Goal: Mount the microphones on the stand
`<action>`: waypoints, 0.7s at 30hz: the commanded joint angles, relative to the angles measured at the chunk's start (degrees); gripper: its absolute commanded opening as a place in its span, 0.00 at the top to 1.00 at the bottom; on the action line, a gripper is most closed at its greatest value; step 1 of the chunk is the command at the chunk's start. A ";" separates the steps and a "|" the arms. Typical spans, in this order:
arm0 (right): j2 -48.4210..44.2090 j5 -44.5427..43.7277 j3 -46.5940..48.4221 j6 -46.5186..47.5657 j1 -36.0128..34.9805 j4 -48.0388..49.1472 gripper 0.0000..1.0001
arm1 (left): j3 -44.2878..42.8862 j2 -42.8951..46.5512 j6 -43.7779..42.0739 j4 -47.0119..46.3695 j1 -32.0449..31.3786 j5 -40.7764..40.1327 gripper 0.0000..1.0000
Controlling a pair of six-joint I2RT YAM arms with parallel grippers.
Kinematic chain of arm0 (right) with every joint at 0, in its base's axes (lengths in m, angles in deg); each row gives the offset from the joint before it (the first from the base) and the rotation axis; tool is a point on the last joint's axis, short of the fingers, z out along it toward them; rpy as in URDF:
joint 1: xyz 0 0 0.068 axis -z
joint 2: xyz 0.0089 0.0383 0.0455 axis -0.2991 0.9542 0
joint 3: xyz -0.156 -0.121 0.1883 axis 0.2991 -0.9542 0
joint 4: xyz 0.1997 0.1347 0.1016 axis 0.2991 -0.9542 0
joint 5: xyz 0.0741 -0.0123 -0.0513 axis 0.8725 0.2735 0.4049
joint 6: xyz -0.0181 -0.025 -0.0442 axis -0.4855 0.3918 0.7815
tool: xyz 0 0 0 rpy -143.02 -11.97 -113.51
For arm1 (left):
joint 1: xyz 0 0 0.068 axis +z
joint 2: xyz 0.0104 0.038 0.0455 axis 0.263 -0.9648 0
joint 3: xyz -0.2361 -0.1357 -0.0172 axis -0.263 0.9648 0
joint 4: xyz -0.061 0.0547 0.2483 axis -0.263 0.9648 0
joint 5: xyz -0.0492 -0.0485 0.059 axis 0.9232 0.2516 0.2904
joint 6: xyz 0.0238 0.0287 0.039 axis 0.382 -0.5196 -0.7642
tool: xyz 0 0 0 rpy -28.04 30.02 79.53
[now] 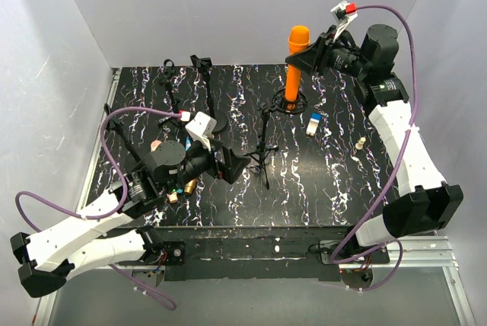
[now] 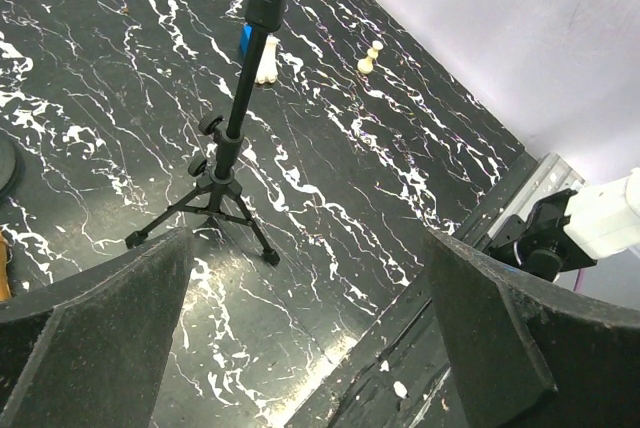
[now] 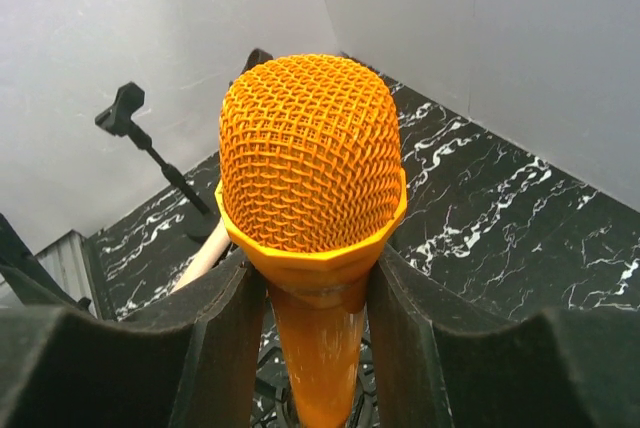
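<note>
The orange microphone stands upright at the back of the table, head up. My right gripper is shut on it just under the head; in the right wrist view the gripper has a finger on each side of the orange handle. The handle's lower end reaches the round clip of a short stand. My left gripper is open and empty, low over the table beside a black tripod stand, which also shows in the left wrist view. A gold-bronze microphone lies under the left arm. The light blue one is hidden.
Two more black stands stand at the back left. A blue-and-white block and a small beige piece lie right of centre. A pale pink object lies by the left wrist. White walls close the sides.
</note>
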 commanded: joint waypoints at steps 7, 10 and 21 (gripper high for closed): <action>-5.92 9.19 -6.75 2.14 -0.23 3.31 0.95 | 0.83 0.00 0.84 -1.59 0.39 1.17 0.02; -7.32 10.16 -9.03 3.28 -0.23 2.08 0.89 | 1.09 0.17 1.28 -1.94 0.39 1.60 0.02; -11.37 10.69 -14.92 4.95 0.91 -0.38 0.66 | 2.68 0.26 3.21 -3.70 0.39 3.54 0.02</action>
